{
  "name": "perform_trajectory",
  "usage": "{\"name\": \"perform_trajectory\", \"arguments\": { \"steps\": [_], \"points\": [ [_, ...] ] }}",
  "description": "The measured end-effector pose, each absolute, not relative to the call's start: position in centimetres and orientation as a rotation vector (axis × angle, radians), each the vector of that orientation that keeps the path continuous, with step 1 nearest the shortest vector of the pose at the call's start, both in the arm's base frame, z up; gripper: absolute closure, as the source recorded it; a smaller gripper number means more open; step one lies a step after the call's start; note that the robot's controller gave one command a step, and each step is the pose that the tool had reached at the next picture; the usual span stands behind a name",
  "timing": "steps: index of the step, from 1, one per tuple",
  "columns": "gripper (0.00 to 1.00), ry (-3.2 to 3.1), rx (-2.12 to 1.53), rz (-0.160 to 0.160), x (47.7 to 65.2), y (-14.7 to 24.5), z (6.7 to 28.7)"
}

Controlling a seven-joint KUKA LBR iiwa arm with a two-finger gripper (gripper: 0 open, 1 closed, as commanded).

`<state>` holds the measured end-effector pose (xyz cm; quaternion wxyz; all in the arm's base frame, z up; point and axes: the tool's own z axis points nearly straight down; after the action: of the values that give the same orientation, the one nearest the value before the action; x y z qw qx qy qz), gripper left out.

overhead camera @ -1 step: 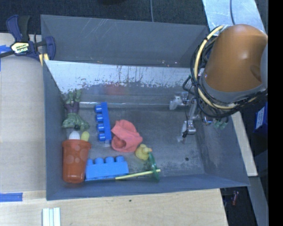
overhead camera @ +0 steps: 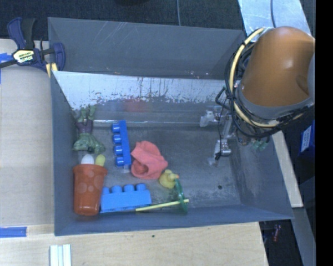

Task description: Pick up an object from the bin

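Observation:
My gripper [overhead camera: 216,134] hangs over the bare floor in the right half of the bin, below the orange dome. Its two metal fingers stand apart, one fingertip [overhead camera: 209,118] toward the back wall and the other nearer the front, with nothing between them. The nearest loose things lie to its left. A small yellow duck [overhead camera: 167,179] sits beside a crumpled pink cloth [overhead camera: 147,159]. A thin yellow-green stick with a green end [overhead camera: 165,204] lies along the front wall. None of them touches the gripper.
The other things crowd the left side: a blue studded brick [overhead camera: 120,143] lying lengthwise, a flat blue brick [overhead camera: 125,197], an orange cup [overhead camera: 88,188] on its side and a green figure [overhead camera: 86,132]. The arm reaches in over the right rim.

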<state>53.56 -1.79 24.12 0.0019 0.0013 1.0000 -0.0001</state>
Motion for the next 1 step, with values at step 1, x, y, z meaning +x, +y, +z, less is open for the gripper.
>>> {"name": "perform_trajectory", "arguments": {
  "steps": [1],
  "points": [
    [0.00, 3.132, -0.051, 0.000, 54.40, 0.93, 16.66]
  ]
}}
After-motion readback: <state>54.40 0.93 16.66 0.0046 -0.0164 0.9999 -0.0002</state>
